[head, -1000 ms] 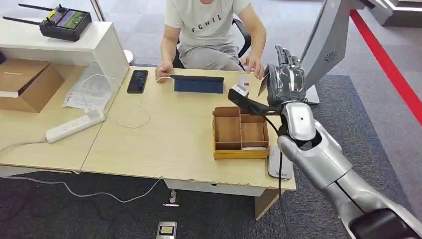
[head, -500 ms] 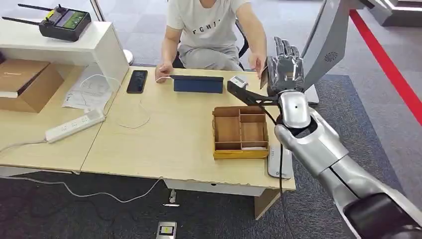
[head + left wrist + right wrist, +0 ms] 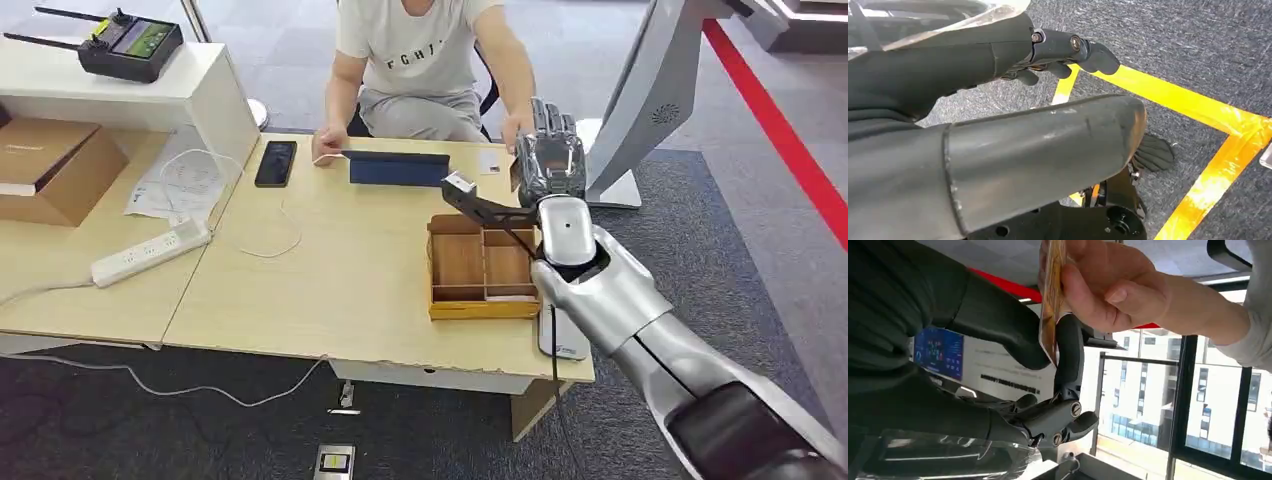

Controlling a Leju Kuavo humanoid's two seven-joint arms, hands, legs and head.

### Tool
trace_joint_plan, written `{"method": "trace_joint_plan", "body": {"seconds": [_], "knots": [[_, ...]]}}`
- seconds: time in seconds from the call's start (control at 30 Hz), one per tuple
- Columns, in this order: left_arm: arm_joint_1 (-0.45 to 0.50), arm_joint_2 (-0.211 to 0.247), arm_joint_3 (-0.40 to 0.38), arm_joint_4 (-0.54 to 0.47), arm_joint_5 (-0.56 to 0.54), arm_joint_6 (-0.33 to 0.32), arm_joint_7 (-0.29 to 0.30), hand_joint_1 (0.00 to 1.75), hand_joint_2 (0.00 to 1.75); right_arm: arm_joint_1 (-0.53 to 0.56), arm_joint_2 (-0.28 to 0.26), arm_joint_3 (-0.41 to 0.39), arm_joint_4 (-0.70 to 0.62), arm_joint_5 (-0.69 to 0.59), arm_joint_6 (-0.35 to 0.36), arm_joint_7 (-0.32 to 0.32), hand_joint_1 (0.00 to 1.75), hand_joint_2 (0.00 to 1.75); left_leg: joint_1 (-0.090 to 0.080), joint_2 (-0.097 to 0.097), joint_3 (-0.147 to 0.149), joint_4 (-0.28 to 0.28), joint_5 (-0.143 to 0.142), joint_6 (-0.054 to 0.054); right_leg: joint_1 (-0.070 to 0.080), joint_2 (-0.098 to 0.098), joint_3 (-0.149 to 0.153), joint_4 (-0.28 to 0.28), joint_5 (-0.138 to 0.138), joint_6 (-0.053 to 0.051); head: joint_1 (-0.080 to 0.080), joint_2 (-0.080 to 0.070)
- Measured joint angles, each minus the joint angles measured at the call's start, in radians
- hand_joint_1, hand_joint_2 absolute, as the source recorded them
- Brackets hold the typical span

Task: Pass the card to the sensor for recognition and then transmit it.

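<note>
The robot's right hand point(image 3: 549, 160) was raised over the far right part of the wooden counter point(image 3: 330, 280), palm turned away from the head camera, fingers point(image 3: 1069, 357) pointing up. In the right wrist view, a yellow card point(image 3: 1051, 300) stood edge-on, pinched between the robot's thick thumb and one dark finger. A person's hand point(image 3: 1098, 285) gripped the same card from the other side, so both held it at once. The person point(image 3: 425, 60), in a light grey T-shirt, sat at the far side of the counter, one arm reaching toward the robot's hand.

On the counter just below the raised hand sat a wooden tray point(image 3: 483, 268) with compartments. Beyond it stood a dark blue tablet point(image 3: 398, 168), with a black phone point(image 3: 276, 163) to its left. A white power strip point(image 3: 150, 252) lay farther left, and a cardboard box point(image 3: 55, 170) sat on the adjoining counter. A black controller with antennas point(image 3: 125, 42) rested on a white shelf.

The left hand point(image 3: 1048, 50) hung over grey carpet with yellow tape lines point(image 3: 1228, 150); its fingers were loosely curled and held nothing.
</note>
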Motion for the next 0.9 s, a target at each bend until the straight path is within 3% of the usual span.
{"method": "trace_joint_plan", "body": {"seconds": [0.07, 0.1, 0.13, 0.33, 0.77, 0.9], "knots": [[0.0, 0.0, 0.0, 0.0, 0.0, 0.0, 0.002, 0.0, 0.0, 0.001, 0.004, 0.0, 0.005, 0.005, 0.009, 0.002, 1.75, 1.75, 0.0, 0.0, 0.0, 0.0, 0.0, 0.0, 0.0, 0.0, 0.0, 0.0, 0.0, 0.0, 0.0, 0.0], [0.0, 0.0, 0.0, 0.0, 0.0, 0.0, 0.004, 0.0, 0.0, 0.003, 0.006, 0.0, 0.006, 0.009, 0.012, 0.002, 0.0, 1.75, 0.0, 0.0, 0.0, 0.0, 0.0, 0.0, 0.0, 0.0, 0.0, 0.0, 0.0, 0.0, 0.0, 0.0], [0.0, 0.0, 0.0, 0.0, 0.0, 0.0, 0.005, 0.0, 0.0, 0.005, 0.007, 0.0, 0.006, 0.012, 0.015, 0.003, 0.0, 0.0, 0.0, 0.0, 0.0, 0.0, 0.0, 0.0, 0.0, 0.0, 0.0, 0.0, 0.0, 0.0, 0.0, 0.0], [0.0, 0.0, 0.0, 0.0, 0.002, 0.002, 0.006, 0.0, 0.0, 0.016, 0.011, 0.0, 0.005, 0.051, -0.016, -0.034, 0.0, 0.0, 0.0, 0.0, 0.0, 0.0, 0.0, 0.0, 0.0, 0.0, 0.0, 0.0, 0.0, 0.0, 0.0, 0.0], [0.001, 0.0, 0.0, 0.0, 0.013, 0.029, -0.001, 0.0, 0.0, 0.021, 0.018, 0.0, -0.008, 0.105, 0.001, -0.034, 0.0, 0.0, 0.0, 0.0, 0.0, 0.0, 0.0, 0.0, 0.0, 0.0, 0.0, 0.0, 0.0, 0.0, 0.0, 0.0], [0.002, -0.003, 0.004, 0.001, 0.03, 0.04, -0.005, 0.0, 0.0, 0.027, -0.015, -0.003, -0.055, 0.082, 0.022, -0.069, 0.0, 0.0, 0.0, 0.0, 0.001, 0.0, 0.0, 0.0, 0.0, 0.0, -0.001, 0.0, 0.0, 0.0, -0.001, 0.0]]}}
